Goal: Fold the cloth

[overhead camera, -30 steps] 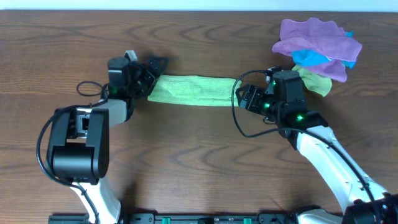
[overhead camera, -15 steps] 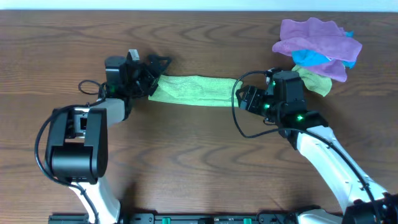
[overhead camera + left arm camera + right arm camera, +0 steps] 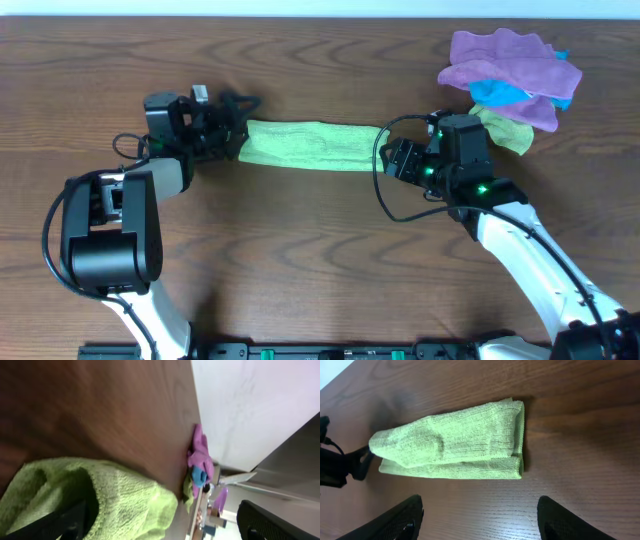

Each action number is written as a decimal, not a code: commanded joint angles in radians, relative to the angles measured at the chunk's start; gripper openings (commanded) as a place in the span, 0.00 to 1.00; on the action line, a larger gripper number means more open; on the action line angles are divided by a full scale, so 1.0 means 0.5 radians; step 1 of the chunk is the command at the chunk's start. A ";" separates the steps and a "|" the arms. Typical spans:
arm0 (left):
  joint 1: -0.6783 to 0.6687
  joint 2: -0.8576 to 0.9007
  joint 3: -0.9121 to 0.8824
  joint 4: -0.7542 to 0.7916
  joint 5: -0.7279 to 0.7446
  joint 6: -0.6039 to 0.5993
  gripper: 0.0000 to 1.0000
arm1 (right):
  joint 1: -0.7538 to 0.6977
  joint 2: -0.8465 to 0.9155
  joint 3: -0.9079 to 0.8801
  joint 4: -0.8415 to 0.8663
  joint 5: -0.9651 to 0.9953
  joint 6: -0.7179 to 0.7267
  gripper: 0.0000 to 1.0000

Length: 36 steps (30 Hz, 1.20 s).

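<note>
The cloth [image 3: 312, 146] is a lime-green towel lying folded into a long narrow strip across the middle of the table. My left gripper [image 3: 230, 136] is at the strip's left end with its jaws wide open. In the left wrist view the cloth [image 3: 115, 495] bulges between the two dark fingers [image 3: 67, 521] and nothing pinches it. My right gripper [image 3: 396, 160] stands open just short of the strip's right end. In the right wrist view the cloth [image 3: 455, 442] lies ahead of the fingers [image 3: 395, 517], with bare wood between them.
A pile of purple, blue and olive cloths [image 3: 512, 68] sits at the back right, close behind the right arm. The pile [image 3: 199, 457] also shows in the left wrist view, by the table's far edge and the white wall.
The left arm has swung left and its gripper has drawn back to the cloth's left end. The cloth's left end now lies flatter. The right arm has not moved.
</note>
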State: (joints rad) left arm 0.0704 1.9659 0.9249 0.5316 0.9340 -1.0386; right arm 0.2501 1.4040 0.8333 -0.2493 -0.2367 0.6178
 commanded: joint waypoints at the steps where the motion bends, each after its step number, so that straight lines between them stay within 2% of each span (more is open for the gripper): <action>1: 0.021 0.019 0.031 -0.039 0.110 0.098 0.96 | 0.013 -0.030 0.021 -0.002 -0.016 0.013 0.73; 8: 0.047 -0.132 0.031 -0.170 0.138 0.191 0.96 | 0.013 -0.030 0.021 -0.002 -0.017 0.013 0.73; 18: 0.293 -0.575 0.031 -0.802 0.097 0.511 0.96 | 0.013 -0.030 0.021 0.020 -0.032 0.036 0.73; 26: 0.126 -0.611 0.061 -0.797 -0.024 0.446 0.96 | 0.013 -0.030 0.021 0.027 -0.036 0.034 0.69; 28: 0.053 -0.611 0.094 -0.800 -0.137 0.446 1.00 | 0.013 -0.030 0.021 0.027 -0.037 0.034 0.69; 30: -0.019 -0.610 0.124 -0.801 -0.276 0.447 0.78 | 0.013 -0.030 0.021 0.027 -0.046 0.033 0.69; 31: -0.058 -0.610 0.137 -0.802 -0.377 0.447 0.59 | 0.013 -0.030 0.021 0.027 -0.063 0.034 0.69; 32: -0.079 -0.607 0.143 -0.802 -0.443 0.447 0.45 | 0.013 -0.030 0.021 0.027 -0.079 0.034 0.69; 34: -0.128 -0.599 0.145 -0.802 -0.584 0.459 0.27 | 0.013 -0.030 0.021 0.027 -0.123 0.034 0.69; 35: -0.144 -0.592 0.146 -0.802 -0.630 0.473 0.20 | 0.014 -0.030 0.021 0.027 -0.139 0.034 0.70; 36: -0.162 -0.580 0.146 -0.801 -0.678 0.491 0.18 | 0.014 -0.030 0.021 0.027 -0.159 0.034 0.70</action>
State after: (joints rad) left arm 0.0071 1.6688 0.9760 0.1326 0.7231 -0.8211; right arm 0.2504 1.4040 0.8333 -0.2375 -0.2779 0.6220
